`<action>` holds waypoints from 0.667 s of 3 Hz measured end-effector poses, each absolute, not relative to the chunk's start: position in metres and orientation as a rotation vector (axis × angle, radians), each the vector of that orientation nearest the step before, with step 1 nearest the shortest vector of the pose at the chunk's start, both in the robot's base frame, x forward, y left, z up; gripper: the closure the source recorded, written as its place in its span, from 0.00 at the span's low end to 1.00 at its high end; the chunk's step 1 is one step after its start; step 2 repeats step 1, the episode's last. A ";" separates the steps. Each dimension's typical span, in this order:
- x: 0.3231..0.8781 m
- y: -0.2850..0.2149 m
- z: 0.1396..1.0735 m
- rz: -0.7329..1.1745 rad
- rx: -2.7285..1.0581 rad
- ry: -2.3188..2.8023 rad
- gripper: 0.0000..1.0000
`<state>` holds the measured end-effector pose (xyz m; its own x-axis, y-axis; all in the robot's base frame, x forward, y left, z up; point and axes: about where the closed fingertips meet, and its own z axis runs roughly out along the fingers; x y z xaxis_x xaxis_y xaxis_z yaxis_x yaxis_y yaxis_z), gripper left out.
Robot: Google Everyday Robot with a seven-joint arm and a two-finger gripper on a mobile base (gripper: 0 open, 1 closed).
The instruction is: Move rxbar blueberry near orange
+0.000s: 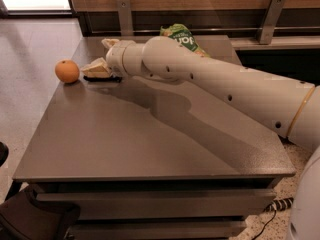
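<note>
Rxbar [102, 78] showed as a dark strip on the table [150, 149], directly under the gripper [96, 69] and near the orange [67, 71], not touching it. The claw was open and not gripping it. A green bag [182, 36] lay behind the arm.

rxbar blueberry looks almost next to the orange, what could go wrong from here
1. The orange is round and sits right at the left edge of the table, with the gripper close beside it; a slight nudge could roll it off.
2. The rxbar blueberry shows only as a dark strip under the gripper; pulling back might drag it away from the orange.
3. The arm passes right by the green bag and could knock it when retreating.
</note>
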<state>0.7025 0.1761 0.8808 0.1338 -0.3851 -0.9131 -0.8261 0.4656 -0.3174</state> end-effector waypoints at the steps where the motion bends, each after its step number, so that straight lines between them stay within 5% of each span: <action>1: 0.702 0.177 0.881 0.445 -1.124 1.472 0.00; 2: 0.702 0.177 0.881 0.445 -1.124 1.472 0.00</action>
